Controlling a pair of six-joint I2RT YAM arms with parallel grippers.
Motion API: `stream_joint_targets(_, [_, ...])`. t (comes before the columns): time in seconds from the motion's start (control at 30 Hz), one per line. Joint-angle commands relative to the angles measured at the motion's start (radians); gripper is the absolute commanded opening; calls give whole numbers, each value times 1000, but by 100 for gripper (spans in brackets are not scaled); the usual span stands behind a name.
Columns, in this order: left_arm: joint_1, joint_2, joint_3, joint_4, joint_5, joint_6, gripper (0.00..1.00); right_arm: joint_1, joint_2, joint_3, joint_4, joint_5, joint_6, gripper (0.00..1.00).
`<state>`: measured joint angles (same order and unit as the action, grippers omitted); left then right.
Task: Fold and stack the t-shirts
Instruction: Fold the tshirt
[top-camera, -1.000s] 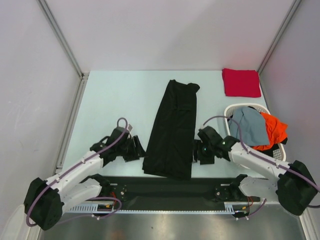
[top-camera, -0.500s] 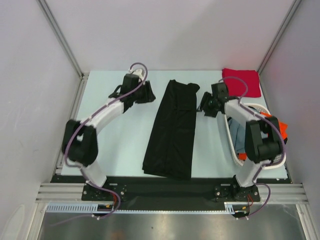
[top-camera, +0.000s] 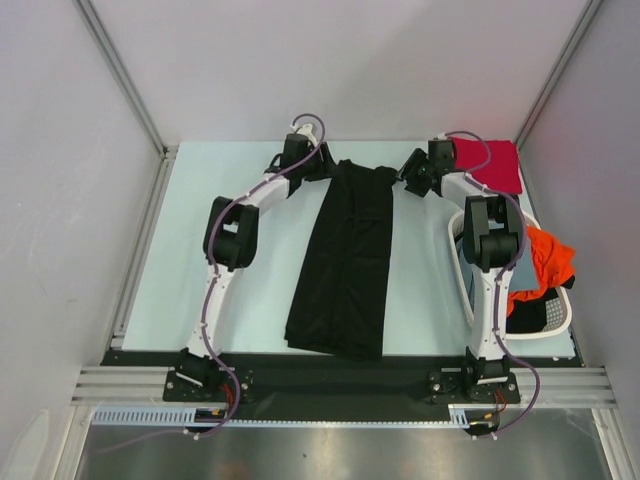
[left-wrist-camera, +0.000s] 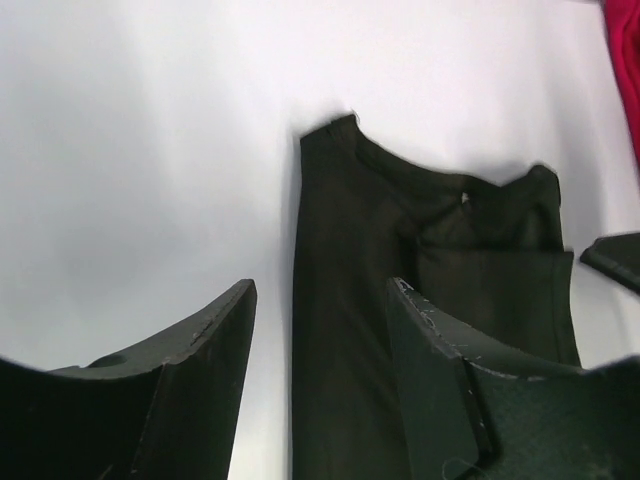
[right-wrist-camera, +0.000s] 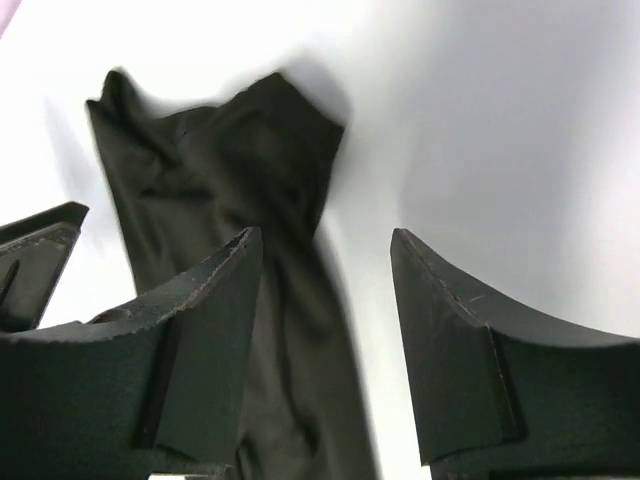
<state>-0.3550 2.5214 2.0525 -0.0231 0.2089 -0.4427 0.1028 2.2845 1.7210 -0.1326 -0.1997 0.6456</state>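
A black t-shirt (top-camera: 345, 255), folded into a long strip, lies down the middle of the table. My left gripper (top-camera: 322, 166) is open at its far left corner. In the left wrist view the shirt's left edge (left-wrist-camera: 340, 300) runs between the spread jaws of that gripper (left-wrist-camera: 320, 290). My right gripper (top-camera: 408, 180) is open just off the far right corner. In the right wrist view that gripper (right-wrist-camera: 327, 240) straddles the shirt's edge (right-wrist-camera: 230, 170). A folded red t-shirt (top-camera: 485, 165) lies at the far right. An orange tee (top-camera: 548, 262) and a grey-blue one (top-camera: 516, 270) sit in the basket.
The white perforated basket (top-camera: 552, 318) stands at the right edge, partly behind the right arm. Grey walls with metal posts close in the table on three sides. A black strip runs along the near edge by the arm bases.
Both arms have swung from the near end of the black t-shirt out to its far end. Both grippers stayed open. The shirt has not moved.
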Motion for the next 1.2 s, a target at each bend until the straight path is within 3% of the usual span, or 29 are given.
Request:
stream_joint_targets(0.0, [14, 54, 135, 75, 27, -105, 61, 2, 68, 67, 108, -47, 55, 59])
stream_joint_targets(0.5, [14, 188, 202, 186, 145, -335, 54, 0, 188, 144, 111, -41, 172, 56])
stream_joint_targets(0.6, [21, 206, 216, 201, 147, -393, 41, -9, 197, 143, 122, -43, 169, 50])
stream_joint_targets(0.67, [24, 214, 215, 221, 136, -416, 30, -14, 204, 147, 163, -49, 149, 33])
stream_joint_targets(0.73, [33, 217, 215, 239, 126, -445, 23, -18, 216, 169, 180, -70, 135, 28])
stream_joint_targets(1.0, [62, 208, 206, 287, 96, -504, 3, -43, 363, 416, 202, -265, 51, 24])
stream_joint_targets(1.17, [79, 171, 138, 316, 47, -510, 0, -51, 428, 517, 234, -317, 40, 25])
